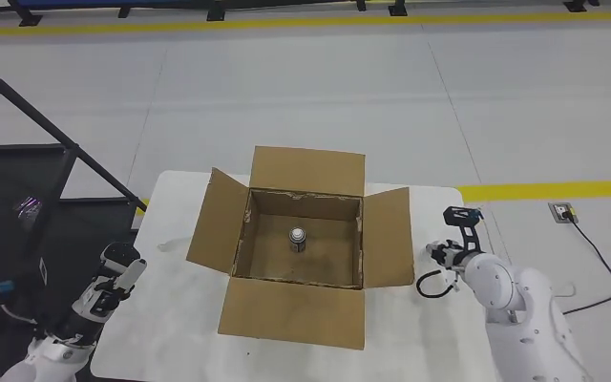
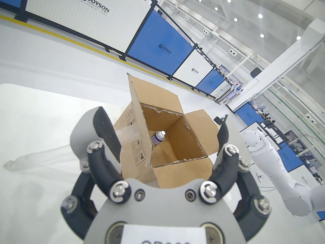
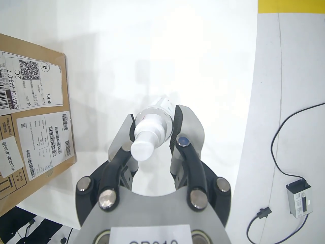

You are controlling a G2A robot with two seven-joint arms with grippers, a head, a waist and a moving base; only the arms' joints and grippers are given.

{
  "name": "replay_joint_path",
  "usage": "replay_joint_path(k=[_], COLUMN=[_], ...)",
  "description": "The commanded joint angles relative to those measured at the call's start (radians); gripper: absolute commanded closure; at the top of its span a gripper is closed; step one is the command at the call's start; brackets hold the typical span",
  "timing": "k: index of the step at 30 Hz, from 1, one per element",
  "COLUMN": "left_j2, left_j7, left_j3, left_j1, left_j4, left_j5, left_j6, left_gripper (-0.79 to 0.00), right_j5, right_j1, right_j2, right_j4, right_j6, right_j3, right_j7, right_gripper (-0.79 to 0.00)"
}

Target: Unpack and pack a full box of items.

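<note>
Right gripper [image 3: 154,122]: fingers clamped on white-capped silver bottle [image 3: 150,123], presumably unpacked; left gripper [image 2: 162,120]: fingers wide, empty. Brown cardboard box [image 2: 199,125] ahead holds second bottle [image 2: 158,138].

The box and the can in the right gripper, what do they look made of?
Box: brown cardboard, matte; ragged torn edges show along the opening. Can in the right gripper: probably a metal body, its shoulder shiny silver, with a white, likely plastic, cap.
</note>
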Motion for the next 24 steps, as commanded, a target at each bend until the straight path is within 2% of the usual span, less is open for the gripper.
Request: replay_joint_path(k=[1, 8, 16, 24], left_j2=[0.000, 0.000, 0.000, 0.000], left_j7=[0.000, 0.000, 0.000, 0.000], left_j3=[0.000, 0.000, 0.000, 0.000], left_j1=[0.000, 0.000, 0.000, 0.000], left_j4=[0.000, 0.000, 0.000, 0.000], left_j5=[0.000, 0.000, 0.000, 0.000], left_j6=[0.000, 0.000, 0.000, 0.000], left_gripper=[-0.785, -0.785, -0.785, -0.785], right_j5=[0.001, 0.000, -0.005, 0.021], right_j1=[0.000, -0.006, -0.039, -0.021], right_j2=[0.001, 0.005, 0.016, 0.017], right_j4=[0.001, -0.013, -0.119, -0.126], right_j6=[0.002, 0.014, 0.014, 0.017], right_j3=[-0.003, -0.005, 0.034, 0.018], right_j7=[0.002, -0.005, 0.023, 0.012], right_gripper=[-0.785, -0.785, -0.785, -0.785])
